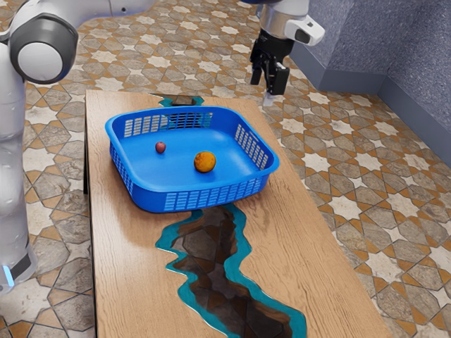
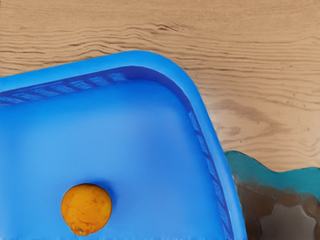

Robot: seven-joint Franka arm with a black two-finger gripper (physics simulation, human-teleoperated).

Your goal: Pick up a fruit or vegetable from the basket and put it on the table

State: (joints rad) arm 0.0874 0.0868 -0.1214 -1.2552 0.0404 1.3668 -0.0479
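1. Your claw (image 1: 266,89) is in the air, with its two fingers apart and pointing down. I see nothing clamped between them. In the exterior view it appears above the level of the basket, past the upper right part of the rim.

2. The wrist view looks down on one rounded corner of the blue basket (image 1: 229,196) and on the orange fruit (image 2: 86,209). This fruit lies on the basket's bottom, well apart from the corner that you see there.

3. In the exterior view, the same orange fruit is somewhat to the right of the basket's middle, nearer to the front wall than to the back wall. Its skin is a little spotted.

4. The small reddish fruit (image 1: 161,147) also lies on the basket's bottom, to the left of the orange one in the exterior view. The two fruits do not touch.

5. The basket stands upright on the wooden table (image 1: 127,274), and its walls have rows of slots. Both fruits are inside it.

6. Along the table goes a dark stone-like inlay (image 1: 211,282) with teal borders. You can see it on two opposite sides of the basket.

7. Around the table is the floor (image 1: 338,162) of patterned tiles, and behind it the grey-blue wall (image 1: 416,42).
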